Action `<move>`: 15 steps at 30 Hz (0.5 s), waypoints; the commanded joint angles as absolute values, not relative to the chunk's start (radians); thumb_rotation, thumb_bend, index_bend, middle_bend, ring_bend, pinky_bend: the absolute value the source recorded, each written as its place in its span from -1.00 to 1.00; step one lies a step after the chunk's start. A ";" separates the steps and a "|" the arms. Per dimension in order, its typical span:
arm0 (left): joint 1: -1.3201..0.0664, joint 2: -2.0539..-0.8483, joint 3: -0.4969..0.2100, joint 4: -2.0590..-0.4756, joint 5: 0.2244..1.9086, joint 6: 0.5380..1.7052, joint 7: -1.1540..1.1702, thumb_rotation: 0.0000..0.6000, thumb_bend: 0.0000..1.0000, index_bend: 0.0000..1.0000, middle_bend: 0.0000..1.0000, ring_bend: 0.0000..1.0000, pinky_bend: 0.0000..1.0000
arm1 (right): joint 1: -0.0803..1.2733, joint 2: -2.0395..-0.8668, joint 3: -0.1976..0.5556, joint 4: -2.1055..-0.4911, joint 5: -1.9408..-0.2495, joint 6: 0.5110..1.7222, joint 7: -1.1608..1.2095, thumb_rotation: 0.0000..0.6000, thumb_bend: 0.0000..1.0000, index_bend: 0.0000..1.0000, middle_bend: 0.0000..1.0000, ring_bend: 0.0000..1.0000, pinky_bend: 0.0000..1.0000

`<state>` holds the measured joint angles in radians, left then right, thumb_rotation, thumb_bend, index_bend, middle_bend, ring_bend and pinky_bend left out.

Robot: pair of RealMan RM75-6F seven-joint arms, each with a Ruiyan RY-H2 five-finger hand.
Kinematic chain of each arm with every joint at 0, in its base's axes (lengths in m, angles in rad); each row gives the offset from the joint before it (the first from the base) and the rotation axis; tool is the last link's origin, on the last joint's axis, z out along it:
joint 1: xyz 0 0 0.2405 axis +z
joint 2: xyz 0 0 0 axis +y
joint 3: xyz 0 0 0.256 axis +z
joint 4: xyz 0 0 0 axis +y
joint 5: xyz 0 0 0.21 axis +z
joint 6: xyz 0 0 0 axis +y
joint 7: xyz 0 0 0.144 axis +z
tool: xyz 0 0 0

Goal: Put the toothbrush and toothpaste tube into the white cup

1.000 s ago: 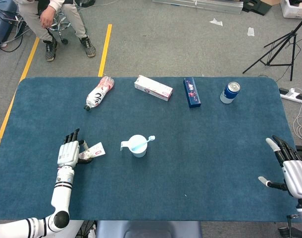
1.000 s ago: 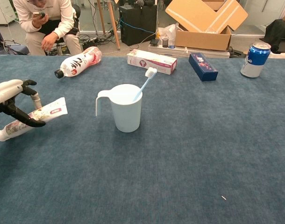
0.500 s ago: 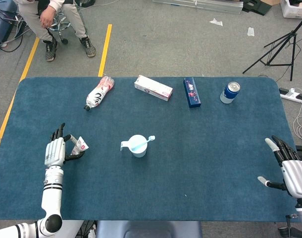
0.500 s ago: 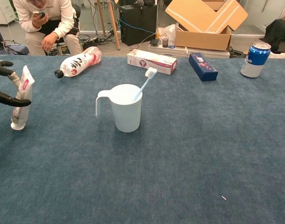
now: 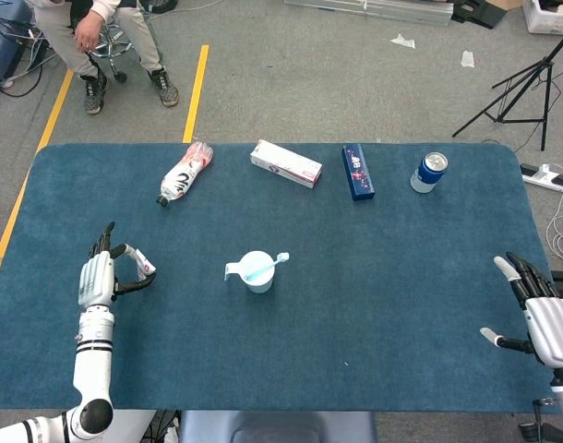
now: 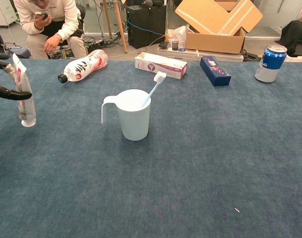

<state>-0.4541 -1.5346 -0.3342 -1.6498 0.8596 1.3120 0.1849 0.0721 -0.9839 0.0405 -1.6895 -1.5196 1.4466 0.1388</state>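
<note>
The white cup (image 5: pixel 257 271) (image 6: pixel 134 113) stands mid-table with its handle to the left. A light blue toothbrush (image 5: pixel 268 266) (image 6: pixel 154 87) leans inside it, head up to the right. My left hand (image 5: pixel 99 276) (image 6: pixel 1 77) pinches the toothpaste tube (image 5: pixel 139 263) (image 6: pixel 22 90) at the table's left side. The tube hangs nearly upright, cap end down, just above the cloth. My right hand (image 5: pixel 537 312) rests at the right edge, fingers spread, holding nothing.
Along the far side lie a plastic bottle (image 5: pixel 184 173) (image 6: pixel 83 65), a white toothpaste box (image 5: pixel 286 163) (image 6: pixel 160 65), a dark blue box (image 5: pixel 357 172) (image 6: pixel 215 70) and a blue can (image 5: pixel 429 172) (image 6: pixel 270 63). A person sits beyond the far left corner.
My left hand has lifted the toothpaste tube off the cloth, turned it from lying flat to nearly upright, and drawn it further left. The right hand has stayed put.
</note>
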 commanded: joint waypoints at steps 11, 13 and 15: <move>-0.534 -1.524 -0.394 -1.786 0.886 1.317 0.283 1.00 -0.14 0.22 -0.98 -1.00 -1.00 | 0.069 -0.979 0.039 -1.692 -1.527 1.456 0.146 1.00 -1.00 -1.00 -1.00 -1.00 -0.70; -0.550 -1.525 -0.405 -1.803 0.888 1.324 0.305 1.00 -0.14 0.22 -0.98 -1.00 -1.00 | 0.068 -0.978 0.039 -1.692 -1.528 1.458 0.149 1.00 -1.00 -1.00 -1.00 -1.00 -0.70; -0.561 -1.523 -0.413 -1.818 0.890 1.332 0.326 1.00 -0.13 0.22 -0.98 -1.00 -1.00 | 0.067 -0.977 0.039 -1.692 -1.529 1.459 0.152 1.00 -1.00 -1.00 -1.00 -1.00 -0.70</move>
